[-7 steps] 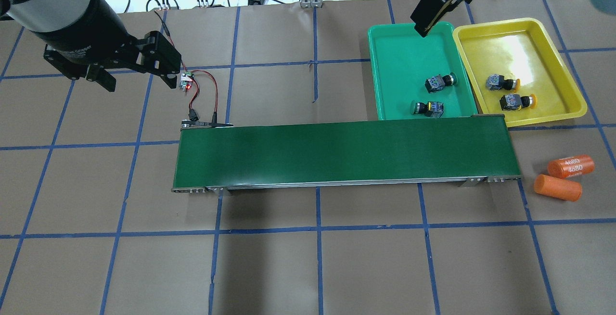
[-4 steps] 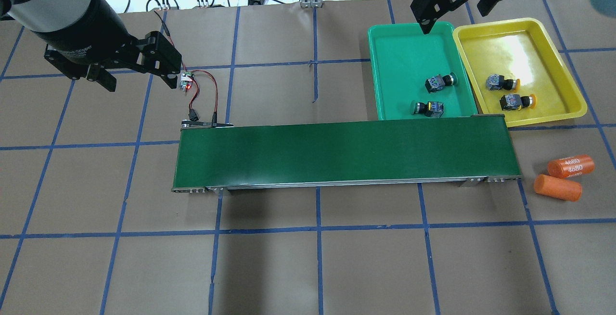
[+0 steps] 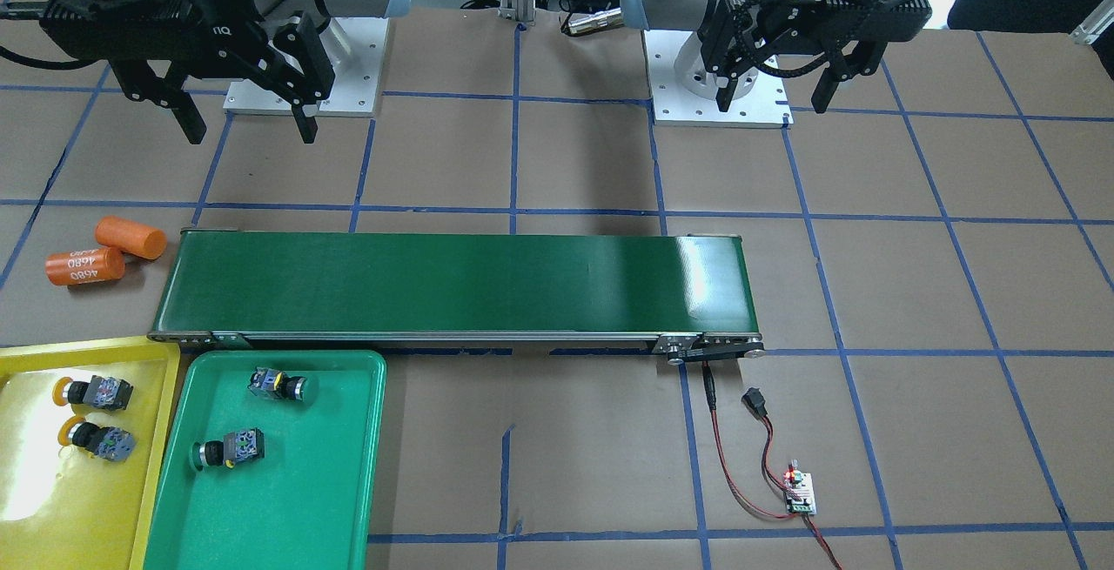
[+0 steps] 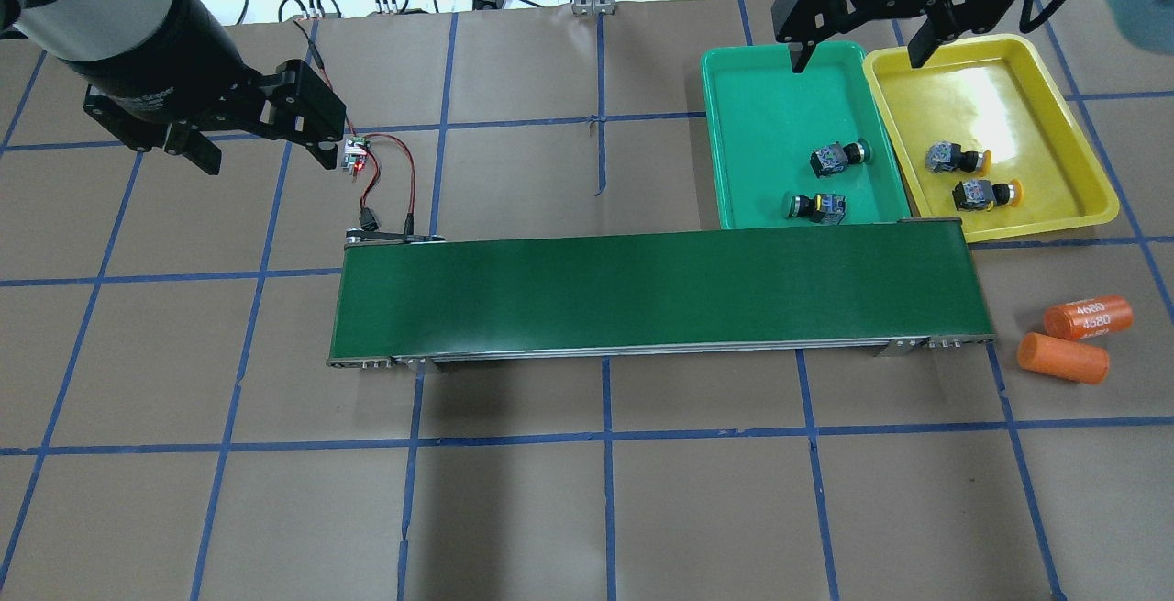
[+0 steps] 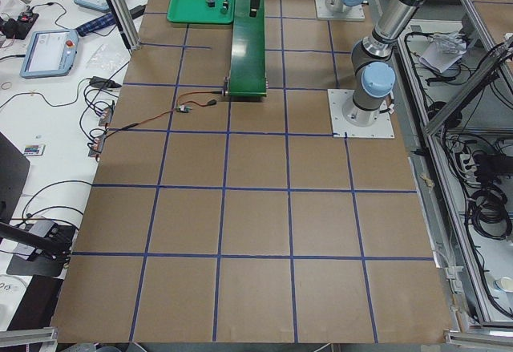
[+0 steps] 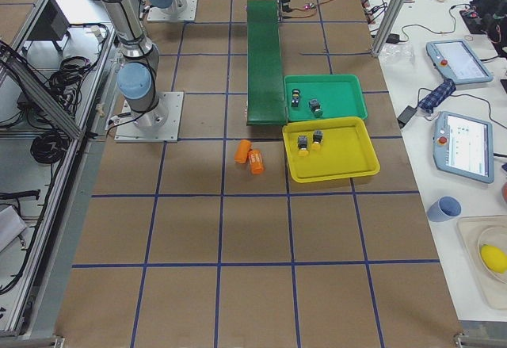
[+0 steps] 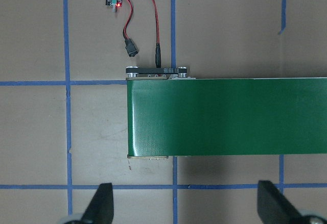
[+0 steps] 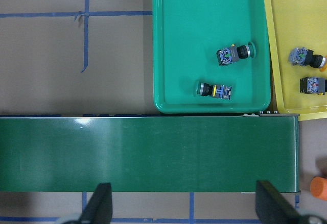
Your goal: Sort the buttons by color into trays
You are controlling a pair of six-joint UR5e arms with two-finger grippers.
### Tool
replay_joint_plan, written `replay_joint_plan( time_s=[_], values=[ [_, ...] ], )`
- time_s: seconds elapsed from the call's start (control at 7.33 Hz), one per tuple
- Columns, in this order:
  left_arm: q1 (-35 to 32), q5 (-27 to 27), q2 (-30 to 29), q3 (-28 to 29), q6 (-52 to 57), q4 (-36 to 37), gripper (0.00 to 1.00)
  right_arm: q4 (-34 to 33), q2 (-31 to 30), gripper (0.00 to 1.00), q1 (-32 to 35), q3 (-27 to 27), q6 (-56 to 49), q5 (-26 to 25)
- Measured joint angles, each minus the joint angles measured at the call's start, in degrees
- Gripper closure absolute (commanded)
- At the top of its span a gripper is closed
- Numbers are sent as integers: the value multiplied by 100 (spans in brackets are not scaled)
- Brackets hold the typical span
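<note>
Two green-capped buttons [image 4: 839, 156] [image 4: 814, 206] lie on their sides in the green tray [image 4: 770, 105]. Two yellow-capped buttons [image 4: 958, 158] [image 4: 986, 194] lie in the yellow tray [image 4: 1000, 87] beside it. The right wrist view shows the same: green buttons [image 8: 235, 54] [image 8: 214, 89], yellow buttons [image 8: 305, 56] [image 8: 314, 84]. My right gripper [image 4: 858, 61] is open and empty, high over the conveyor's right half. My left gripper [image 4: 271, 161] is open and empty, high over the conveyor's left end.
A long dark-green conveyor belt [image 4: 656, 294] runs across the middle, its right end against both trays. Two orange cylinders [image 4: 1087, 317] [image 4: 1064, 358] lie right of it. A small controller board with red wires [image 4: 356, 156] lies by the belt's left end.
My right gripper has turned about its wrist, so both open fingers now show. The left arm and the buttons have not moved.
</note>
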Motion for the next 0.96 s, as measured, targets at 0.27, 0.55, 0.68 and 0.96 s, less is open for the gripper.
replay_joint_plan(
  time_s=[0.27, 0.55, 0.68, 0.96],
  values=[
    [0, 3, 6, 4, 3, -2, 0, 28, -25, 0, 2, 80, 43, 19],
    [0, 8, 6, -3, 8, -8, 0, 15, -110, 0, 6, 257, 45, 26],
    [0, 9, 4, -6, 9, -8, 0, 10, -129, 0, 5, 287, 38, 26],
    [-2, 9, 4, -6, 9, -13, 0, -4, -140, 0, 3, 300, 24, 7]
  ],
)
